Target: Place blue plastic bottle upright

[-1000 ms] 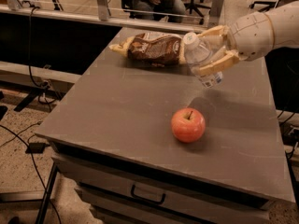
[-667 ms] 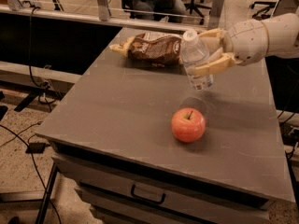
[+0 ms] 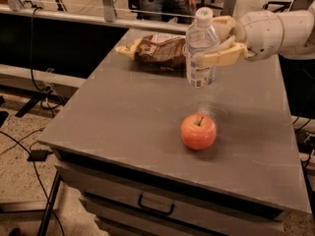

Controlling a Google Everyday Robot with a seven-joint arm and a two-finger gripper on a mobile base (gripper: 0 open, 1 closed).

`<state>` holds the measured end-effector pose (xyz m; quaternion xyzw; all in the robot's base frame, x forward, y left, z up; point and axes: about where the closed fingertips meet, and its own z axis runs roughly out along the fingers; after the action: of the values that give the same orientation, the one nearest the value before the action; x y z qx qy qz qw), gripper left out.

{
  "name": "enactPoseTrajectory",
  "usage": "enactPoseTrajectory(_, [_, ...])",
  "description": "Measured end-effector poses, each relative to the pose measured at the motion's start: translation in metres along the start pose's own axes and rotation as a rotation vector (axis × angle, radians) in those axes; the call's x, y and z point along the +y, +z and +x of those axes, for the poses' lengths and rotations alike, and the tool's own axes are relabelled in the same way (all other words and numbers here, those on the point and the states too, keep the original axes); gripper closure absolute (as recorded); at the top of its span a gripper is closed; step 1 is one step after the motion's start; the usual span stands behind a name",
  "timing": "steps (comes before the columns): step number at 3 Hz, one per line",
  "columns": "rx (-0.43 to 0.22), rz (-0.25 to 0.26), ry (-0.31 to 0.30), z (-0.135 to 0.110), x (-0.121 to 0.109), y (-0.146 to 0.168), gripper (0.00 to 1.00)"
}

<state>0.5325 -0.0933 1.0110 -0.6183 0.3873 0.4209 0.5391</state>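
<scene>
Here the gripper (image 3: 206,42) hangs over the desk (image 3: 123,117), jaws clamped on the upright, capped blue plastic bottle (image 3: 200,70); contents unclear.

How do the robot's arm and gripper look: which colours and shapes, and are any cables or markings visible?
The gripper, at the blue plastic bottle above the table's far side, has two flat, yellowish-tan fingers. Behind them is a smooth, rounded white wrist shell, joined to a thick white arm. No cables or markings show.
</scene>
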Motion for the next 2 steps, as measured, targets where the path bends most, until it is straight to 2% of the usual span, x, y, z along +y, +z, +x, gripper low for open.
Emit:
enactPoseTrajectory(1, [-0.013, 0.003, 0.063, 0.005, 0.000, -0.002, 1.00])
enactPoseTrajectory(2, [-0.037, 0.019, 0.155, 0.023, 0.002, -0.005, 1.00])
